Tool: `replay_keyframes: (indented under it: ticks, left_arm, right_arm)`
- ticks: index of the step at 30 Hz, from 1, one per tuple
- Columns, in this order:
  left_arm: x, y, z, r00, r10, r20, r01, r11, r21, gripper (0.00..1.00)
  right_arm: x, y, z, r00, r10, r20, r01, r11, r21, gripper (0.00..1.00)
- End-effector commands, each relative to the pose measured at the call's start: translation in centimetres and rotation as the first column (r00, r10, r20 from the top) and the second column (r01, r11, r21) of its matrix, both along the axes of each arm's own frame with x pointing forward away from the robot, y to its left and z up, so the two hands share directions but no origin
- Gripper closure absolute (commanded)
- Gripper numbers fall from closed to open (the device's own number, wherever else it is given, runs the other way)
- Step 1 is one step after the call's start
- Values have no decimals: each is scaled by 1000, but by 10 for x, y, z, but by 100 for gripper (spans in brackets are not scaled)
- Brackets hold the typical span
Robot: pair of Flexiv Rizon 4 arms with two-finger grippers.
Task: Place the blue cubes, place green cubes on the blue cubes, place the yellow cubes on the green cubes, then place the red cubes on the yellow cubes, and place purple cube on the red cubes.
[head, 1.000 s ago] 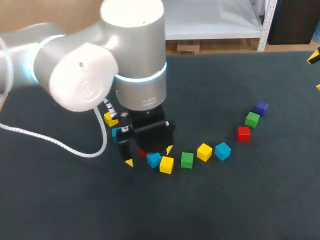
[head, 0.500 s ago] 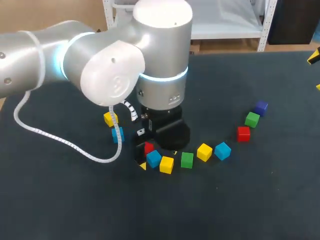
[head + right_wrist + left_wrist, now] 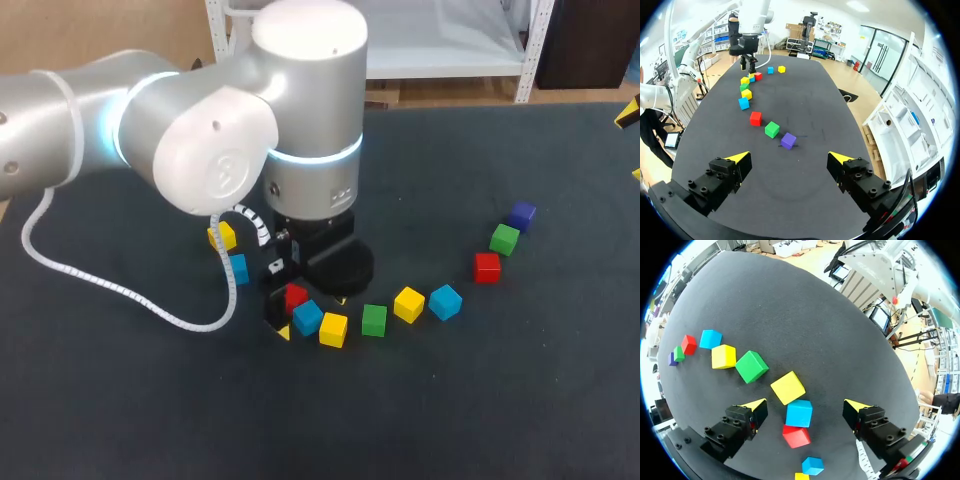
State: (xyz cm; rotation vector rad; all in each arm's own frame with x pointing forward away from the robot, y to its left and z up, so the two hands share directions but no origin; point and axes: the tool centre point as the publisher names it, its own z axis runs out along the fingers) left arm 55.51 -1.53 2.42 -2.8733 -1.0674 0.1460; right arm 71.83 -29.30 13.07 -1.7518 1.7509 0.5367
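1. The left gripper (image 3: 805, 405), black-fingered with bright yellow tips, hangs low over the dark, felt-like table top (image 3: 480, 400). Its claw is released: the fingers stand wide, one on each side of a small blue cube (image 3: 799, 413), with a clear gap to each.
2. In the head view, a small red cube (image 3: 296, 296) sits just beside that blue cube at its 11 o'clock. A small yellow cube (image 3: 333, 329) lies just beside it at its 4 o'clock.
3. From the small yellow cube the row runs on towards 3 o'clock: a green cube (image 3: 374, 320), a second yellow cube (image 3: 408, 304), then a second blue cube (image 3: 445, 301), each near the next.
4. The row then bends towards 1 o'clock, with a second red cube (image 3: 487, 267), a second green cube (image 3: 504, 239) and a purple cube (image 3: 521, 214) at its far end.
5. At 10 o'clock from the left gripper, a third yellow cube (image 3: 221, 236) and a third blue cube (image 3: 238, 268) lie near each other, partly behind the arm's white coiled cable (image 3: 120, 290).
6. The right gripper (image 3: 789, 157) hovers at the table's 3 o'clock edge, claw released with nothing between the fingers. The purple cube lies just ahead of it, and the row recedes beyond that.
7. Every cube rests singly on the table top.
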Motion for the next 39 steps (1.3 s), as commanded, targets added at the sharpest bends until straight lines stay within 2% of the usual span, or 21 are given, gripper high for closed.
replay_keyframes:
  ticks: [1,6,13,14,19,20,22,29,30,31,33,39]
  left_arm:
    - [5,3,-5,1000,12,6,-12,1000,5,0]
    - [12,8,-8,999,44,20,-44,999,12,0]
    - [13,10,-16,998,58,17,-59,998,27,0]
    - [14,11,-16,998,63,18,-63,998,28,6]
    - [15,8,-16,997,77,22,-78,997,25,25]
    - [16,7,-16,997,79,22,-80,997,24,31]
    - [16,6,-17,996,82,23,-83,996,24,51]
    - [16,5,-20,995,96,23,-97,995,25,61]
    - [17,6,-21,995,100,22,-100,995,29,71]
    - [17,7,-22,995,102,22,-103,994,30,78]
    - [17,9,-22,993,115,24,-115,993,35,100]
    - [22,12,-12,988,150,33,-151,988,19,100]
  right_arm:
    - [-1,0,0,1000,0,2,0,1000,1,0]
    - [-1,0,0,1000,0,2,0,1000,1,0]
    - [-1,0,0,1000,0,2,0,1000,1,0]
    - [-1,0,0,1000,0,2,0,1000,1,0]
    - [-1,0,0,1000,0,2,0,1000,1,0]
    - [-1,0,0,1000,0,2,0,1000,1,0]
    - [-1,0,0,1000,0,2,0,1000,1,0]
    - [-1,0,0,1000,0,2,0,1000,1,0]
    - [-1,0,0,1000,0,2,0,1000,1,0]
    - [-1,0,0,1000,0,2,0,1000,1,0]
    - [-1,0,0,1000,0,2,0,1000,1,0]
    - [-1,0,0,1000,0,2,0,1000,1,0]
